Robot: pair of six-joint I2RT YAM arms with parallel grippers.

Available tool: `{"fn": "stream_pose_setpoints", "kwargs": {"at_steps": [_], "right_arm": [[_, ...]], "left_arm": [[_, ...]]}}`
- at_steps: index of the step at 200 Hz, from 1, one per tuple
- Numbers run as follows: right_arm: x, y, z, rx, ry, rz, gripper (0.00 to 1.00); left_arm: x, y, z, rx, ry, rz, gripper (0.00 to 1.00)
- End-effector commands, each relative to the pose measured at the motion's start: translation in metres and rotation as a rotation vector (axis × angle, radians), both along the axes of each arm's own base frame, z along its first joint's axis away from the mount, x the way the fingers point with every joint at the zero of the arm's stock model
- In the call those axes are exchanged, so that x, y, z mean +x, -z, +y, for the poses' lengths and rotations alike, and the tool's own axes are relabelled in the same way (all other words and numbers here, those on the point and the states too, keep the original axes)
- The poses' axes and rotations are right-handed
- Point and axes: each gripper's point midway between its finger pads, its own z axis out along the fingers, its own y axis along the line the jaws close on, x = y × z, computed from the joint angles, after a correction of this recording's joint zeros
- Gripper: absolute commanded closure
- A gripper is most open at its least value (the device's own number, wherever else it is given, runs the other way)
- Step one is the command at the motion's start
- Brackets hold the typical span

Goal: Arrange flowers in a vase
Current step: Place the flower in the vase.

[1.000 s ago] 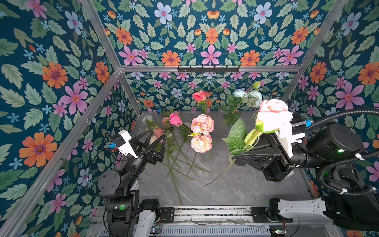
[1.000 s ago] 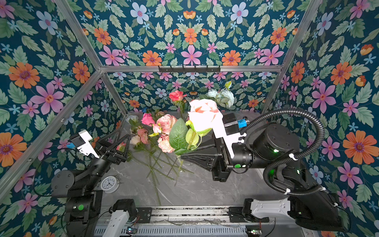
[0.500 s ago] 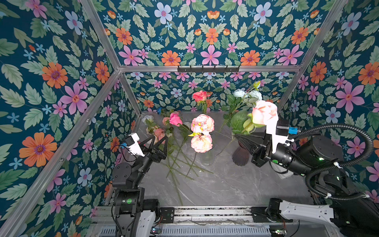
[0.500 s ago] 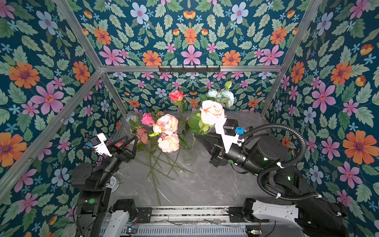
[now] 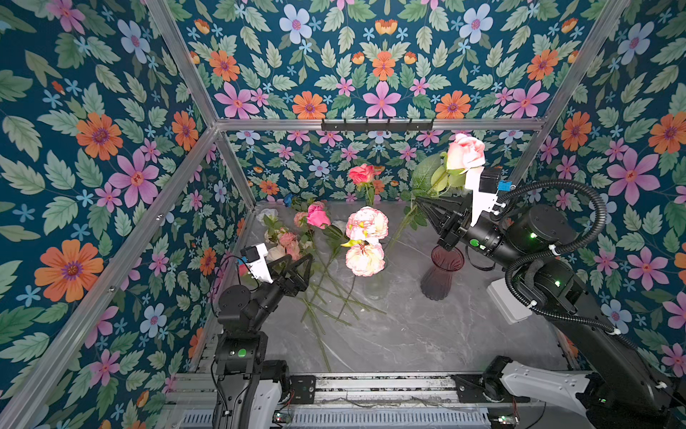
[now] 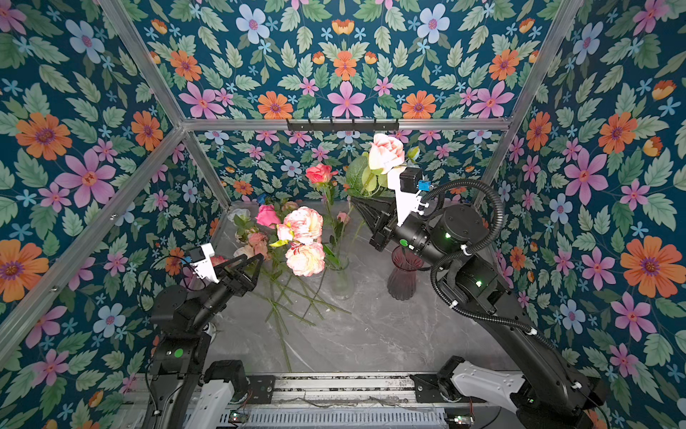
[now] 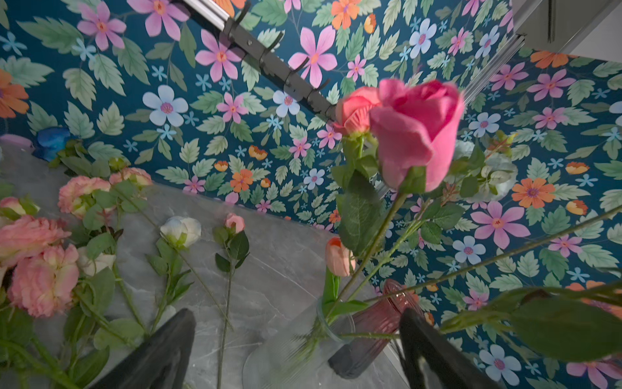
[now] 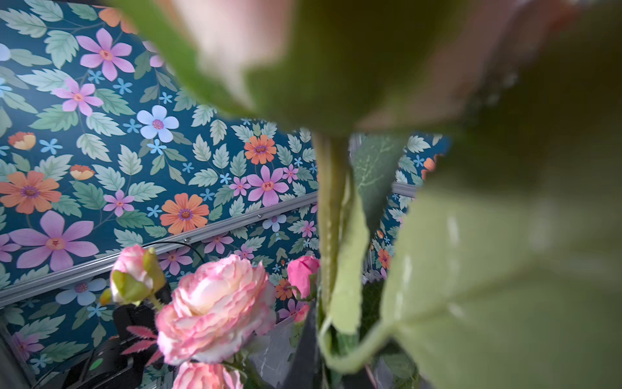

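My right gripper (image 5: 421,200) (image 6: 354,200) is raised at the back right and shut on the stem of a pale pink rose (image 5: 466,152) (image 6: 386,152). That stem (image 8: 331,219) slants down toward the clear glass vase (image 5: 375,288) (image 7: 303,340). I cannot tell whether its end is inside. The vase holds peach peonies (image 5: 365,237) and a hot pink rose (image 7: 415,134). More flowers (image 5: 286,241) lie loose at the left. My left gripper (image 5: 297,258) (image 7: 298,313) stands open beside them, holding nothing.
A dark red ribbed vase (image 5: 443,275) (image 6: 402,276) stands right of the clear one, under my right wrist. Long green stems (image 5: 326,301) spread over the grey marble table (image 5: 408,341). A black hook rail (image 5: 376,124) runs along the back wall.
My right arm has carried the pale rose from mid-table to the back right. Its stem now points at the clear vase. My left gripper has shifted slightly toward the loose flowers.
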Motion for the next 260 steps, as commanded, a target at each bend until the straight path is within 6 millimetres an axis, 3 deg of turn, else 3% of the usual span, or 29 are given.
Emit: {"fn": "stream_pose_setpoints", "kwargs": {"at_steps": [1,84,138,181,211,237,260], "right_arm": [[0.001,-0.005,0.003,0.029,-0.016,-0.012,1.00],[0.020,0.030,0.019,0.005,-0.016,0.052,1.00],[0.038,0.092,0.028,-0.047,0.008,0.160,1.00],[0.051,0.149,0.038,-0.080,0.013,0.287,1.00],[0.052,0.171,0.039,-0.091,0.008,0.345,0.79],[0.046,0.176,0.034,-0.087,0.009,0.369,0.54],[0.038,0.177,0.026,-0.078,0.010,0.385,0.44]], "left_arm": [[-0.005,-0.007,-0.009,-0.016,0.067,-0.041,0.03],[-0.003,0.005,-0.013,-0.019,0.091,-0.009,0.01],[0.008,0.026,-0.008,-0.055,0.050,0.057,0.01],[0.025,0.062,0.003,-0.101,-0.031,0.181,0.01],[0.029,0.073,0.008,-0.132,-0.069,0.214,0.01],[0.032,0.081,0.011,-0.141,-0.089,0.246,0.00],[0.034,0.084,0.013,-0.145,-0.103,0.260,0.01]]}}
